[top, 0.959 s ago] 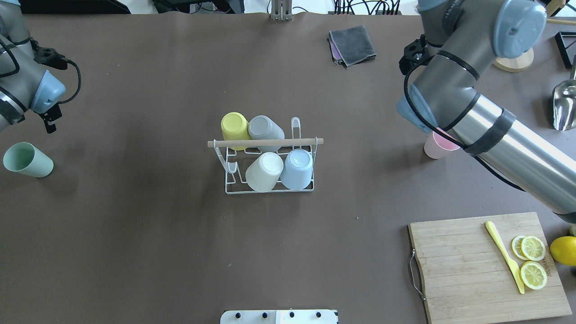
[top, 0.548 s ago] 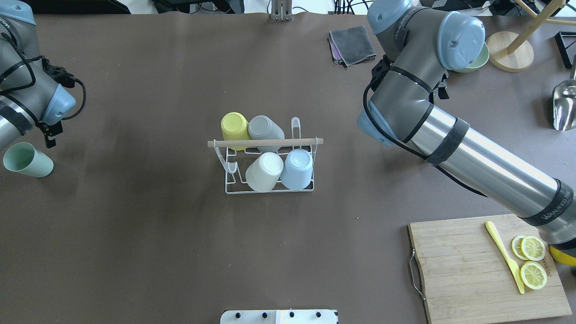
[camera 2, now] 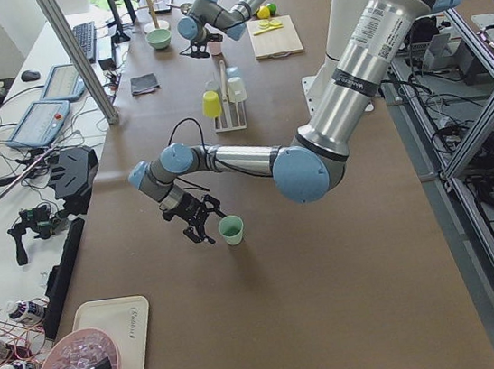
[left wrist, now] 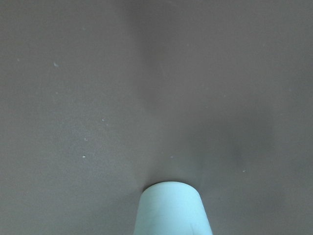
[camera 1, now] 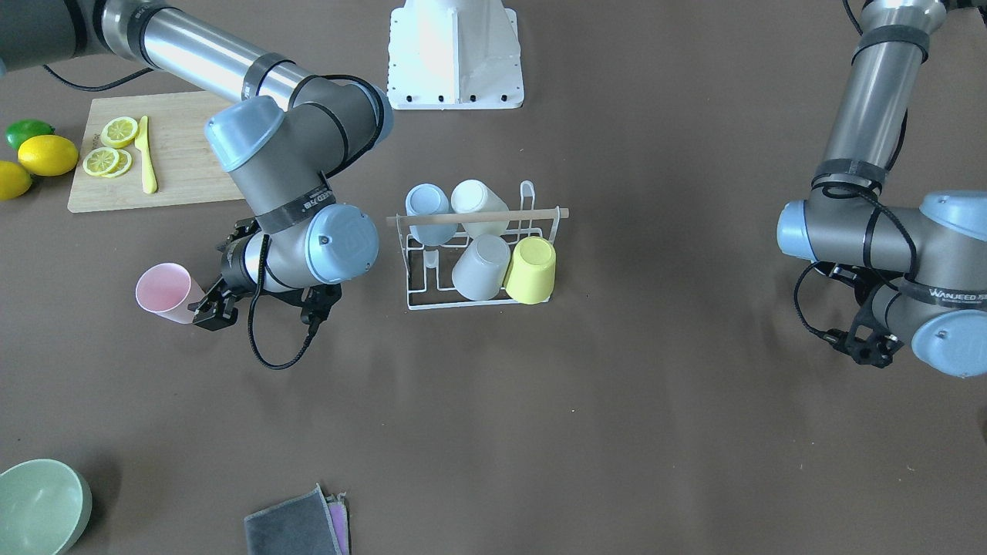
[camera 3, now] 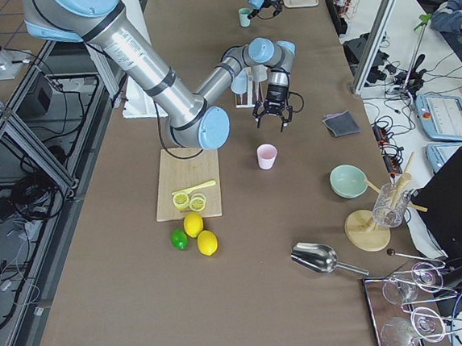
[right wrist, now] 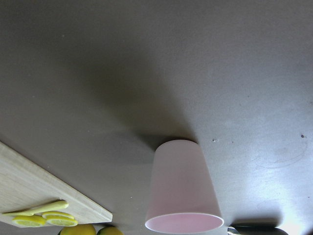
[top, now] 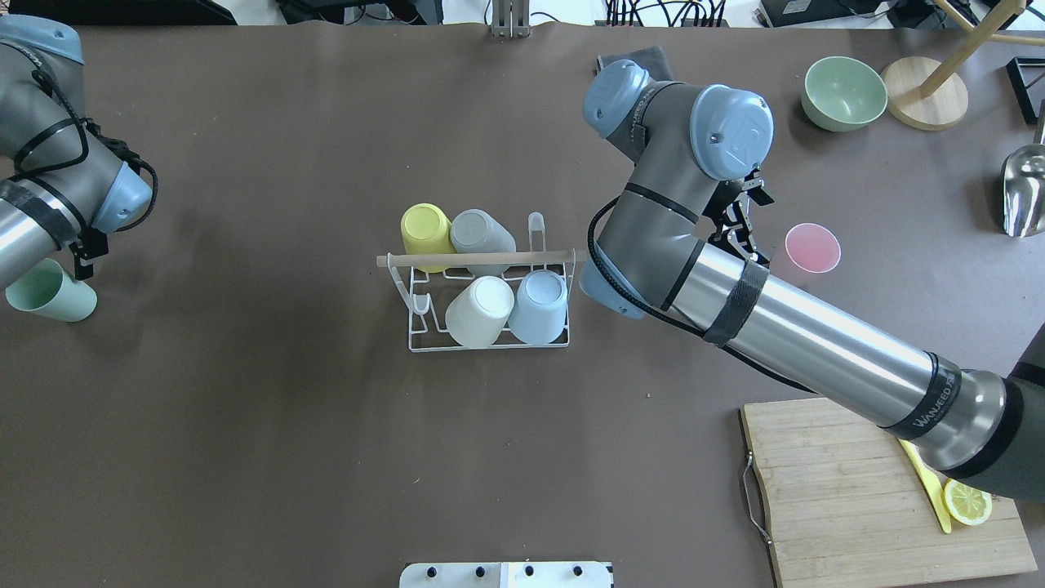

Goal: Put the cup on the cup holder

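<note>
The cup holder [top: 488,343] [camera 1: 480,302] stands mid-table and carries yellow, grey, white and light blue cups upside down. A pink cup [top: 812,247] [camera 1: 163,291] [right wrist: 183,188] stands upright on the table to its right. My right gripper [camera 1: 210,316] [top: 744,245] is open and empty, low beside the pink cup on the rack side. A green cup [top: 49,290] [camera 2: 231,230] [left wrist: 172,210] stands at the table's left edge. My left gripper [camera 1: 867,351] [camera 2: 200,229] is open and empty, close beside it.
A cutting board [top: 857,490] with lemon slices and a yellow knife [top: 927,482] lies front right. A green bowl [top: 845,92], a wooden stand [top: 927,102] and a metal scoop [top: 1024,192] are at the back right. A grey cloth [camera 1: 297,528] lies at the back.
My right arm has swung left toward the rack, uncovering the pink cup and the green bowl. My left arm has moved nearer the green cup.
</note>
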### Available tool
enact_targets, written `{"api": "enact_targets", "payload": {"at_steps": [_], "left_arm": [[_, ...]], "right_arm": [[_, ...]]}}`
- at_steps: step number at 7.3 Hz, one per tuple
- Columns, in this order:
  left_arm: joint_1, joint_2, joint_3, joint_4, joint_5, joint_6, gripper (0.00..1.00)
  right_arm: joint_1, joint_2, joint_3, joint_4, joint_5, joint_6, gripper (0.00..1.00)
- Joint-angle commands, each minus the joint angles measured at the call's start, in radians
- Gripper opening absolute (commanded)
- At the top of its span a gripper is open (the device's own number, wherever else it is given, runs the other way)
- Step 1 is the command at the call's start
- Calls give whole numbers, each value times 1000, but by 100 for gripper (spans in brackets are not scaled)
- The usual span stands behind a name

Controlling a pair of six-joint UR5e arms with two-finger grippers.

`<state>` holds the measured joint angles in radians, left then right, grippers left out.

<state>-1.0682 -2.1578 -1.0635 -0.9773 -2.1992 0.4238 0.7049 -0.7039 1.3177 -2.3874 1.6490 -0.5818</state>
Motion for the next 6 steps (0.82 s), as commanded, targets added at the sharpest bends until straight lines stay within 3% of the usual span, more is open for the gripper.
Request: {"api": "enact_targets", "payload": {"at_steps": [1, 6], "left_arm": [[17, -39, 57, -1, -1, 4, 98], [46, -39, 95, 12, 58, 56, 98]], "right_arm": [[-7, 3, -52, 2, -37, -47, 100], [-15, 1, -57, 2, -37, -62, 99]]}}
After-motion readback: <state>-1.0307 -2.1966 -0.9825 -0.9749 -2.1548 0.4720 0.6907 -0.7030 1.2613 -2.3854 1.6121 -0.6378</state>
